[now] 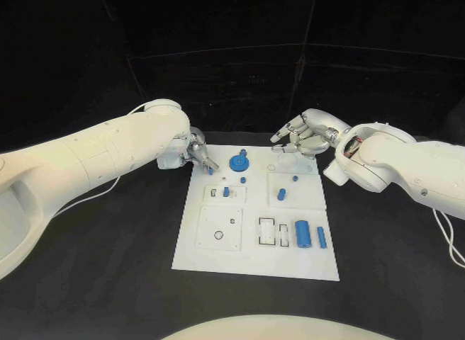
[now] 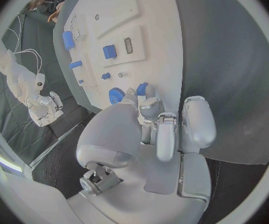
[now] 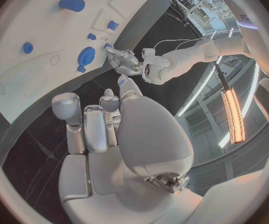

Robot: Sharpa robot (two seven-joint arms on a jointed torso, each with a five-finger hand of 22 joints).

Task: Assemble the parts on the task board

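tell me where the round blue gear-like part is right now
In the head view the round blue part sits on the task board near its far edge, between the left hand and the right hand, nearer the left.

Bench [image 1: 110,283]: black, matte top. Backdrop [image 1: 294,57]: black cloth panels behind the bench, seams faintly visible, closing off the far side. Right wrist view: long ceiling light strip [image 3: 233,115], lit warm orange-white; pale ceiling structure with beams around it; shelving or equipment [image 3: 200,7] at the far rim, detail unclear.
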